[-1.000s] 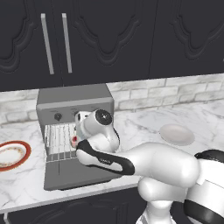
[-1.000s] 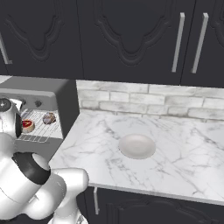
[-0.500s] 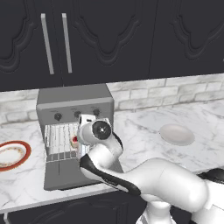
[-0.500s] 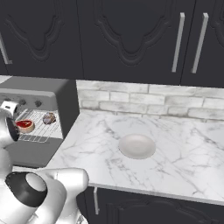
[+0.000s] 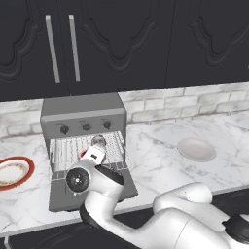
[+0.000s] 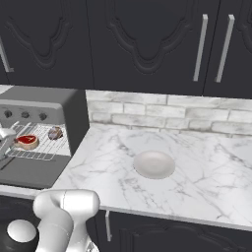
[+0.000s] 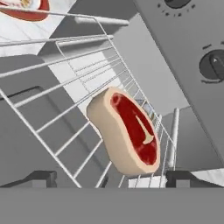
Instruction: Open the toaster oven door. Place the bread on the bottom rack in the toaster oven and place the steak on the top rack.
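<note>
With the door [image 6: 29, 170] lowered, the steak [image 7: 129, 133] is seen on the rack [image 7: 65, 113], the spread hand [image 7: 107, 178] at its 6 o'clock.

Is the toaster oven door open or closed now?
Open: the toaster oven door lies flat in front, and the steak rests on a pulled-out rack.

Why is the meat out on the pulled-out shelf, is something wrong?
Nothing looks broken or spilled. The steak lies flat on a wire rack pulled out over the open toaster oven door, with the bread behind it. The open gripper is beside the steak.
</note>
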